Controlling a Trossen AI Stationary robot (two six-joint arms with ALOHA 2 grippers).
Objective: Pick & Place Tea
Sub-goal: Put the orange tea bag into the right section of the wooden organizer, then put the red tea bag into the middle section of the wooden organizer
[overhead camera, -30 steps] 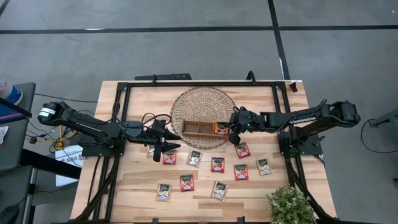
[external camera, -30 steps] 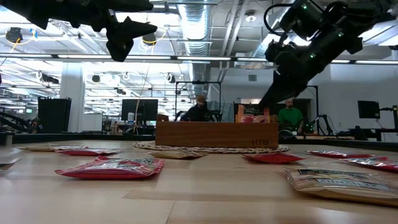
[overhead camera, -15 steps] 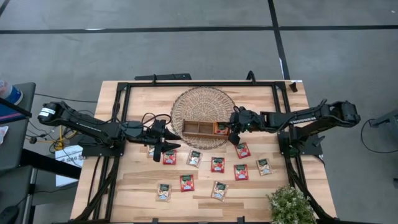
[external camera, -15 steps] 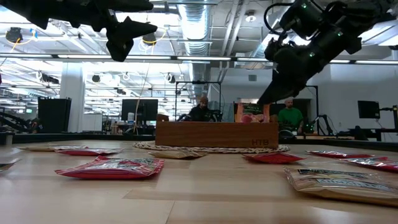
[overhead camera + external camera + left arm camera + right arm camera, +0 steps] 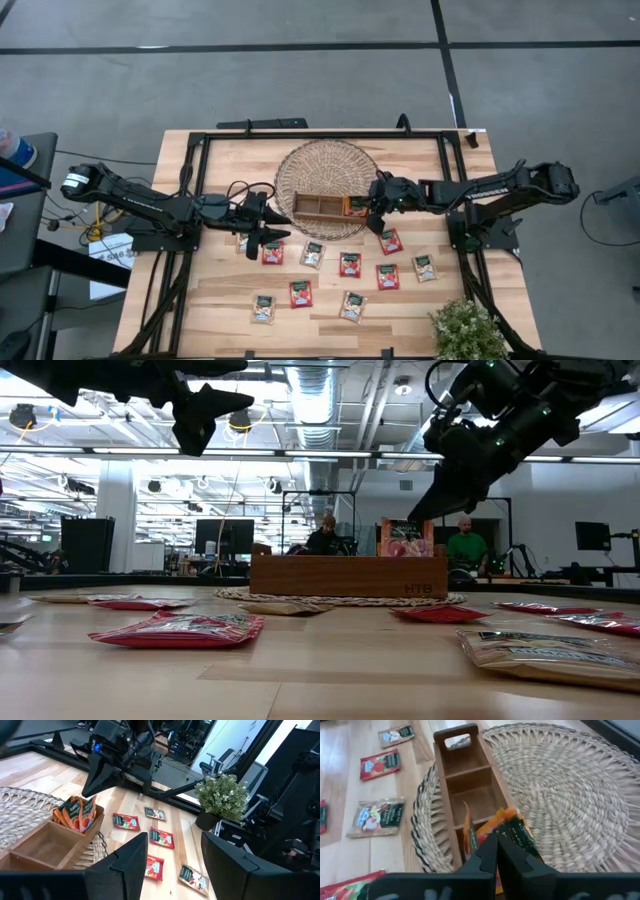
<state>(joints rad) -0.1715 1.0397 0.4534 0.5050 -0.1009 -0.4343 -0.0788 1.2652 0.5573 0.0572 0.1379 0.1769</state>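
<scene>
Right hand [image 5: 496,851] shut, above orange sachets [image 5: 506,827] in tray [image 5: 322,206] end compartment; left hand [image 5: 268,236] part open, empty, hovering. Risk: closed fingers snag sachets, tipping them out

Light wooden table [image 5: 225,300]: wicker mat [image 5: 325,160], scattered tea sachets [image 5: 349,264], potted plant [image 5: 465,330] at corner.

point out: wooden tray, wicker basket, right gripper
wooden tray [image 5: 348,576]: low view, front wall.
wicker basket [image 5: 325,160]: high view, bare weave behind the tray.
right gripper [image 5: 372,222]: high view, shut fingertips beside the tray's right end.
</scene>
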